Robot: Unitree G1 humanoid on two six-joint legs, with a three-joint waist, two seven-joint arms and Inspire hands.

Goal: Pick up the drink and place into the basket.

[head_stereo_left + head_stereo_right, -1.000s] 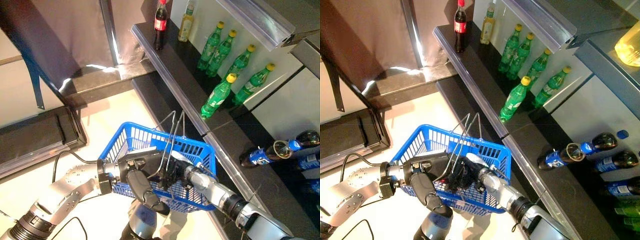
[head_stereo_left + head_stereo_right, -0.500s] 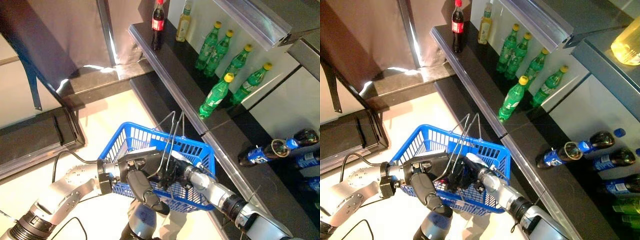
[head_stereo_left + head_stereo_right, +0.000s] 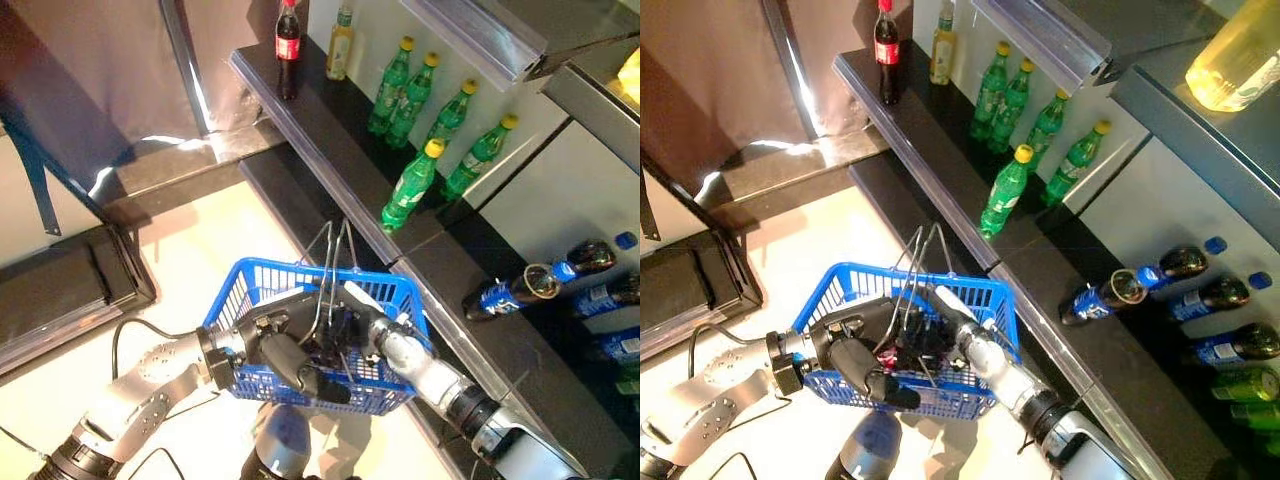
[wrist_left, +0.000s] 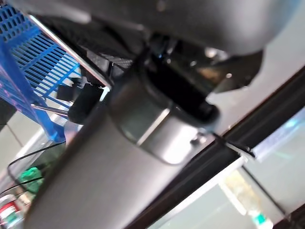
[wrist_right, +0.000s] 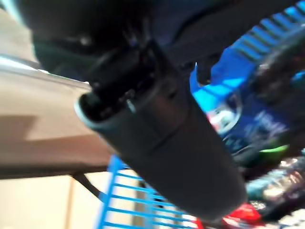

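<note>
Five green bottles (image 3: 409,187), black shelf (image 3: 330,140), pale floor (image 3: 190,250)

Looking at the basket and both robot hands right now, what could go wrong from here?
1. The right robot hand sits down inside the blue basket among the raised wire handles; pulling out, it might snag them.
2. The left robot hand holds the basket in the air, so a tug may tip it.
3. The front green bottle stands near the shelf edge.
</note>
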